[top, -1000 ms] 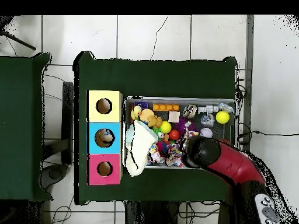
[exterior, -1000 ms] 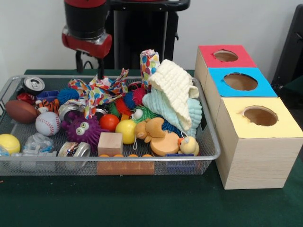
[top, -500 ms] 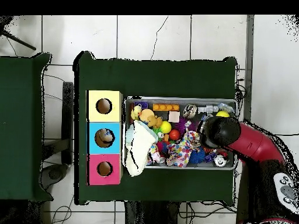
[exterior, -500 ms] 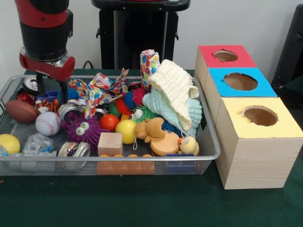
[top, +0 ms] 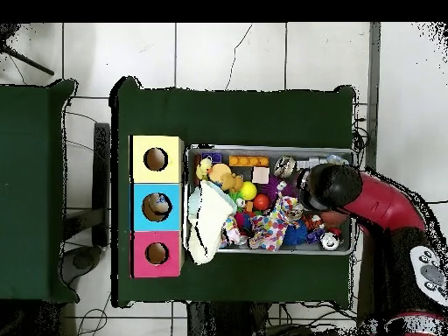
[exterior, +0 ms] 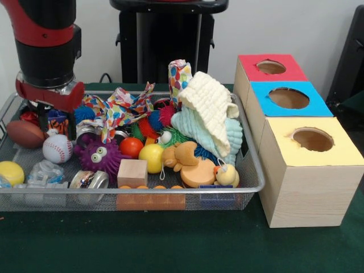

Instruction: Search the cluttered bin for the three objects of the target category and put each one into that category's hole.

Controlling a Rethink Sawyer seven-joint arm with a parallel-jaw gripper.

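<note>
The red and black arm came down at the left end of the wire bin (exterior: 250, 185) in the front view, and its gripper (exterior: 57, 126) hung low over the toys there. Two dark fingers (exterior: 71, 128) showed below the red wrist ring, standing apart with a gap between them, and nothing could be seen held in that gap. The tips reached down among an orange tiger-striped toy (exterior: 56, 125), a white baseball (exterior: 57, 148) just in front of them, and a brown football (exterior: 24, 133) to the side; whether the tips touched any of these could not be told.

The rest of the bin was crowded. A purple spiky ball with eyes (exterior: 101, 156) sat near the baseball, with a wooden block (exterior: 132, 172) in front of it, a red ball (exterior: 131, 147) and a yellow ball (exterior: 151, 157) beside that. A patterned cloth (exterior: 122, 110) lay over the middle, and a cream cloth (exterior: 212, 111) was draped over a pale green one (exterior: 196, 129) at the right end. A small yellow duck (exterior: 227, 175) rested by the front rim, and another yellow ball (exterior: 10, 172) lay in the front left corner.

Beside the bin stood three boxes in a row, each with a round hole in its top: yellow (exterior: 310, 165), blue (exterior: 290, 98) and red (exterior: 270, 67). In the overhead view the arm's head (top: 331, 186) covered the bin's right end, opposite the boxes (top: 157, 206)
</note>
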